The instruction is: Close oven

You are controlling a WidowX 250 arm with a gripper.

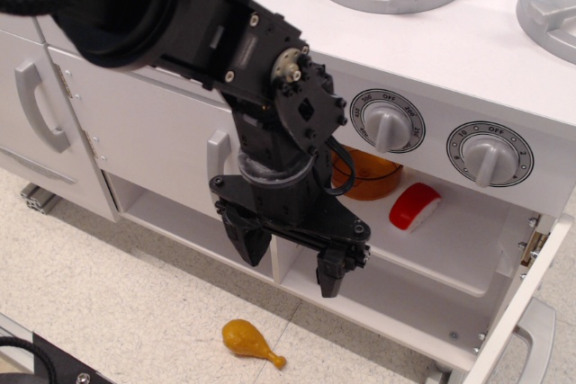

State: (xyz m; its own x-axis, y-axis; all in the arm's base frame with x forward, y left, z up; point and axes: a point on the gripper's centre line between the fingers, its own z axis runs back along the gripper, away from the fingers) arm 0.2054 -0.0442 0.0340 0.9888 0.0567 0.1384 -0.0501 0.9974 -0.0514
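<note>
One oven door (pixel 526 312), swung open, sits well right of my claw (pixel 292 258). Claw's spread wide, holding nothing. I'd approach rightward w/ it.

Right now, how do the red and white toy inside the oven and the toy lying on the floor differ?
The red and white toy lies on the shelf inside the open oven; the yellow drumstick lies on the floor in front of the kitchen. The first is rounded and two-coloured, red over white; the drumstick is one colour and tapers to a thin end. Both are small toy foods, and the hand touches neither.
</note>
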